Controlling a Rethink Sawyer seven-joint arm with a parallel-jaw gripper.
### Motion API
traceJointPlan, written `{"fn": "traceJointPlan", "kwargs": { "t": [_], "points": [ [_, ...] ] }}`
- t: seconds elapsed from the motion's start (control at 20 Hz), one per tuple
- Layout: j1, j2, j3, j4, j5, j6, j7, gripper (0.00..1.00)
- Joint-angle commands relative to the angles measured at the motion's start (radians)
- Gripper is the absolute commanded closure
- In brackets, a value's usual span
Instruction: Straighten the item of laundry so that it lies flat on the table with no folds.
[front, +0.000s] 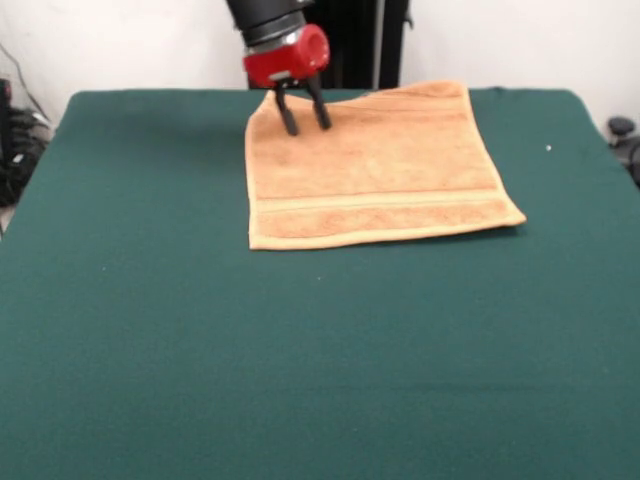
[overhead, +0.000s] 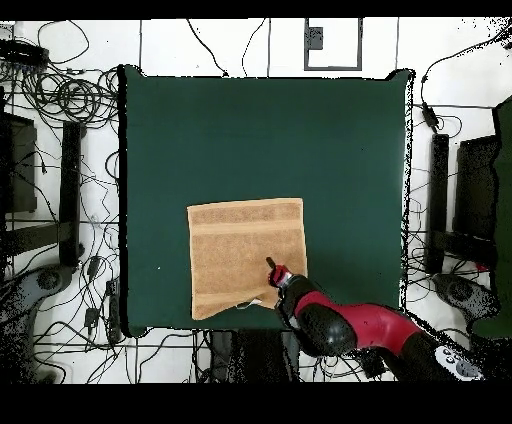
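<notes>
Front view: I am looking at the gripper (front: 304, 122) coming down from above over the towel (front: 375, 170), near its far-left corner. The two black fingers (front: 289, 117) are standing a little apart with nothing between them; tips are at or just above the cloth, and I cannot tell if they are touching. I am judging this placement as aimed at the far edge, which is looking slightly wavy there, the one spot not lying dead flat. The towel is lying spread on the far half of the table (front: 150, 330), ribbed band along the near edge.

Overhead view: the towel (overhead: 245, 255) is sitting near the table (overhead: 330, 140) edge closest to the robot's base, roughly square, sides running almost parallel to the table's sides, only slightly skewed. The gripper (overhead: 272, 266) is hanging over the towel's base-side right corner. No clear long axis; the bands are running crosswise.
</notes>
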Motion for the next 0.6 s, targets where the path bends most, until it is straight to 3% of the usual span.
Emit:
{"fn": "traceJointPlan", "kwargs": {
  "t": [0.05, 0.3, 0.6],
  "points": [
    [-0.016, 0.05, 0.213, 0.059, 0.076, 0.185, -0.022, 0.0],
    [-0.031, 0.06, 0.227, 0.063, 0.118, 0.279, -0.04, 0.0],
    [-0.053, 0.028, 0.239, 0.168, 0.144, 0.359, -0.066, 0.0]
  ]
}}
